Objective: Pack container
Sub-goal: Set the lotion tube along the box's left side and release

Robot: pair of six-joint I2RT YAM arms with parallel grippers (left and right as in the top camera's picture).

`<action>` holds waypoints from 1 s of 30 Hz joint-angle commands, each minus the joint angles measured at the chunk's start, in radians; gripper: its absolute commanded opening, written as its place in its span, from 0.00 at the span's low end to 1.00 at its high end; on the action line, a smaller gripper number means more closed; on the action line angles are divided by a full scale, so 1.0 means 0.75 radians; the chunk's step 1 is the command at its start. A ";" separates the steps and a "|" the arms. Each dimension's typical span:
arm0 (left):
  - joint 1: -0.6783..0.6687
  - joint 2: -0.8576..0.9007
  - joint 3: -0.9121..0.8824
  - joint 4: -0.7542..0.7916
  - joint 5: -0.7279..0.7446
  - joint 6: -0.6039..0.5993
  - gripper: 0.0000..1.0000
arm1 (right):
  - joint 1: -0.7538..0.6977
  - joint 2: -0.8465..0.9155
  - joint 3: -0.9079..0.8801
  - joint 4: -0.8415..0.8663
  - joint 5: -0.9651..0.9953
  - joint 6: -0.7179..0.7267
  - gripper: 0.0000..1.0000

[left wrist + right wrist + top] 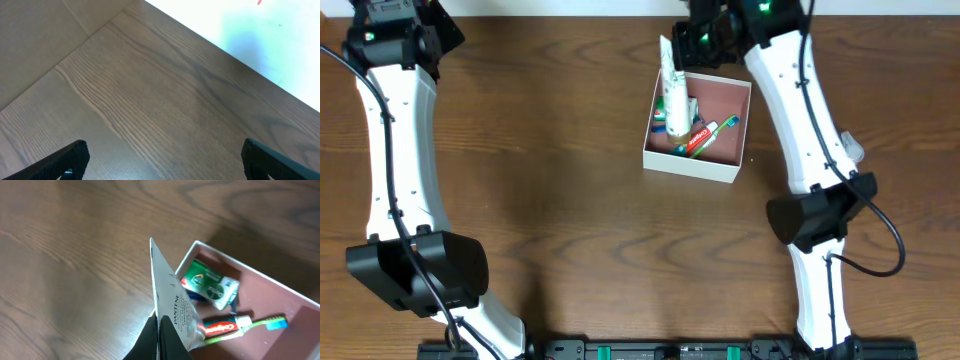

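1. A dark wooden table is seen from above, with a robot arm on each side.
2. The container, a shallow square box with white walls and a dusty pink floor, sits on the table right of centre. It is close to the right arm and well apart from the left one.
3. Four toiletries lie in the container: a green sachet, a blue item, a red and white toothpaste tube and a green toothbrush with a blue head.
4. The right gripper hangs above the container's far left corner. Its jaws are pinched tight on a flat white shampoo tube.
5. The shampoo tube is held on a slant. Its crimped end points up between the jaws and its body hangs over the pink floor. This looks like a tilt chosen to slide it in beside the other items. Whether it already touches them cannot be told.
6. The left gripper is parked near the far left corner of the table. Its jaws are spread wide with only bare wood between them, apparently kept out of the way.
7. Packing seems well under way, with this tube not yet released.
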 commanded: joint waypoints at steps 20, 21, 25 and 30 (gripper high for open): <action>0.003 -0.004 -0.007 0.001 -0.022 0.007 0.98 | 0.040 0.033 0.009 -0.018 -0.084 -0.071 0.01; 0.003 -0.004 -0.007 0.001 -0.022 0.007 0.98 | 0.042 0.033 0.009 -0.017 -0.112 -0.071 0.01; 0.003 -0.003 -0.007 0.001 -0.022 0.007 0.98 | 0.048 0.033 0.009 -0.019 -0.149 -0.079 0.01; 0.003 -0.004 -0.007 0.001 -0.022 0.007 0.98 | 0.052 0.033 0.008 -0.019 -0.148 -0.155 0.01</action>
